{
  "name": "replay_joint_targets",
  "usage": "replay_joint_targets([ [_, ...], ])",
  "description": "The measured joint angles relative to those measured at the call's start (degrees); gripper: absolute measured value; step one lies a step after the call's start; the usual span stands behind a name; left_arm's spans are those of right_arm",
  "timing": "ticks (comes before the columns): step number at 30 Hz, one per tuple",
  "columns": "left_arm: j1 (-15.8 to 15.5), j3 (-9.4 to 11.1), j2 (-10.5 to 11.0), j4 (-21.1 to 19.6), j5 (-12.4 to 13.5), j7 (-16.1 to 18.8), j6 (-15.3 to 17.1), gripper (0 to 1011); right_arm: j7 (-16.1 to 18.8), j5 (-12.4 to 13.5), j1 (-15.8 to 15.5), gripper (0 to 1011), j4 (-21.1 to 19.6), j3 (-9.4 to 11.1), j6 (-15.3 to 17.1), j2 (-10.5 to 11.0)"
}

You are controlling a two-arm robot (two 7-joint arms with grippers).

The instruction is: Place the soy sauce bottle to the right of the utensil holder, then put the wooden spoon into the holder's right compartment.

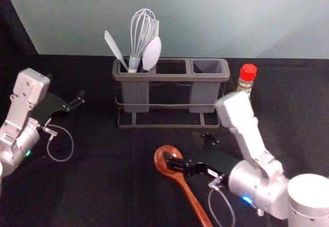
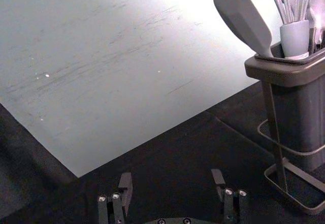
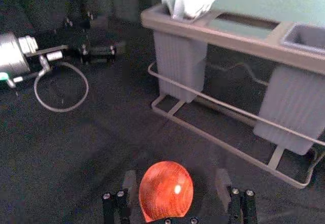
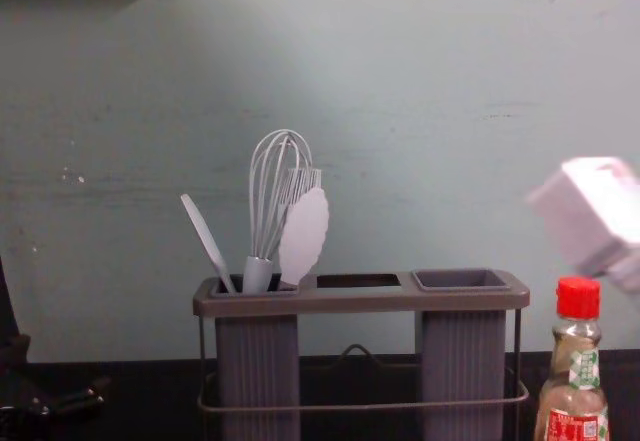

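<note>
1. Clock directions are read from the head view, 12 o'clock pointing away from the robot and the utensil holder point(image 1: 172, 77) at the centre.
2. The soy sauce bottle point(image 4: 572, 391) stands upright at 3 o'clock, just beside the holder. This is the side named in the task, so the bottle step appears complete.
3. The wooden spoon point(image 1: 180, 178) lies at 6 o'clock, in front of the holder, its handle point(image 1: 198, 206) pointing towards 5 o'clock.
4. The right gripper point(image 3: 176, 177) is at the spoon's bowl point(image 3: 166, 188), its fingers point(image 3: 222, 188) spread on either side and clasping nothing. Seizing this end would presumably leave the handle free to enter the cup first.
5. The right compartment point(image 1: 204, 94), at 2 o'clock from the bowl, is the spoon's goal. Its deep walls should keep the handle upright. The rounded bowl might turn or slip if pinched off-centre; the next move calls for a centred closing, then a lift.
6. The whisk point(image 4: 258, 273) leans in the left compartment point(image 1: 136, 95), whose walls support it.
7. The left gripper point(image 2: 171, 174) is idle at 9 o'clock, its fingers parted and grasping nothing, clear of the spoon's likely path.
</note>
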Motion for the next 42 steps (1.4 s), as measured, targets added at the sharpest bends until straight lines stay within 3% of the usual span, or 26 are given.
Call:
replay_joint_targets([
  [1, 0.00, 0.00, 0.00, 0.00, 0.00, 0.00, 0.00, 1011, 0.00, 0.00, 0.00, 1003, 0.00, 0.00, 0.00, 0.00],
  [6, 0.00, 0.00, 0.00, 0.00, 0.00, 0.00, 0.00, 1011, -1.38, -2.56, 2.82, 1003, -0.28, -2.04, 8.91, -1.93],
  [7, 0.00, 0.00, 0.00, 0.00, 0.00, 0.00, 0.00, 1011, -1.38, -2.56, 2.82, 1003, -0.28, -2.04, 8.91, -1.93],
  [20, 0.00, 0.00, 0.00, 0.00, 0.00, 0.00, 0.00, 1011, -3.00, -6.48, 9.10, 1003, 1.57, -4.93, 23.88, -6.42],
  [26, 0.00, 0.00, 0.00, 0.00, 0.00, 0.00, 0.00, 1011, -2.00, -7.18, 10.79, 1003, 3.18, -5.62, 26.51, -7.36],
  [42, 0.00, 0.00, 0.00, 0.00, 0.00, 0.00, 0.00, 1011, -0.08, -8.57, 11.71, 1003, 6.89, -5.56, 27.18, -9.25],
])
